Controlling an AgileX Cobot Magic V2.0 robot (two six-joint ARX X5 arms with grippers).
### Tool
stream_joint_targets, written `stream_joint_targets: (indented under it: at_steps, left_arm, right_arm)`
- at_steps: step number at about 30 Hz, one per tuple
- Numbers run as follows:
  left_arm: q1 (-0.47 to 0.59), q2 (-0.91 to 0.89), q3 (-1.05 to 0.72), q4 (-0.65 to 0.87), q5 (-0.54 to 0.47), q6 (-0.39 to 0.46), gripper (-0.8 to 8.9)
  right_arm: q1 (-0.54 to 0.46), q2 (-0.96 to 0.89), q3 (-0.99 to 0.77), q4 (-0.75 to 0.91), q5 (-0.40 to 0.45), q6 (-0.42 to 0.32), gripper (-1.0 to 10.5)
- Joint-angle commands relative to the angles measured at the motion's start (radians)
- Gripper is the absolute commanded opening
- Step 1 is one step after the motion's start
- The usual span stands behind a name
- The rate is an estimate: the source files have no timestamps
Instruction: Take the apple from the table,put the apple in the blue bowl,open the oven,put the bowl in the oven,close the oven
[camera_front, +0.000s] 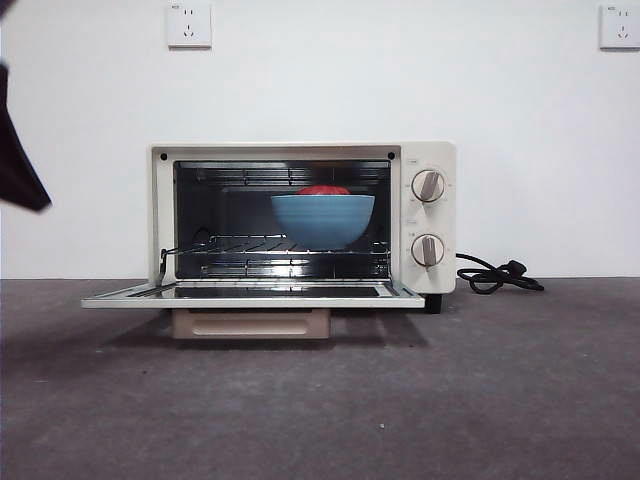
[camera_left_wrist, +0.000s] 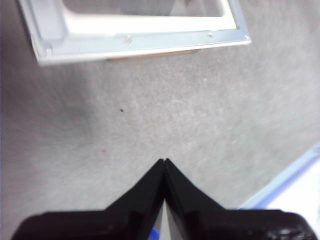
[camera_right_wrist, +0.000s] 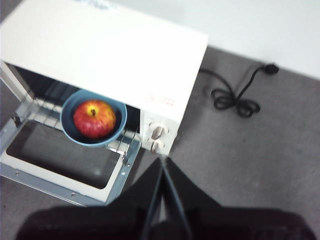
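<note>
The dark grey, faintly speckled matte counter (camera_front: 500, 400) carries a cream-white toaster oven (camera_front: 430, 160), its coiled black cord (camera_front: 497, 276) lying just beside it.

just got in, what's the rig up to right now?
The apple sits in the blue bowl, and the bowl is on the rack inside the oven. The oven door is down, open flat. Neither gripper holds anything: the left gripper is shut, over the table in front of the door, and the right gripper is shut, above the oven's knob side. What's left is closing the door.
</note>
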Motion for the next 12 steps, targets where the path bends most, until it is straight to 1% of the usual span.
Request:
stream_joint_targets:
  at_steps: [1, 4, 7, 12]
  left_arm:
    - [0.047, 0.089, -0.008, 0.045, 0.100, -0.016, -0.08]
    - [0.076, 0.185, -0.008, 0.106, 0.146, -0.025, -0.08]
    - [0.103, 0.266, -0.008, 0.158, 0.150, -0.046, -0.08]
    - [0.117, 0.365, -0.008, 0.217, 0.150, -0.058, -0.08]
  right_arm:
    - [0.000, -0.032, -0.008, -0.010, -0.007, -0.049, -0.1]
    - [0.000, -0.071, -0.035, -0.011, -0.034, -0.072, -0.1]
    - [0.000, -0.108, -0.078, -0.010, -0.057, -0.087, 0.0]
    - [0.000, -0.183, -0.200, 0.004, -0.056, -0.093, 0.0]
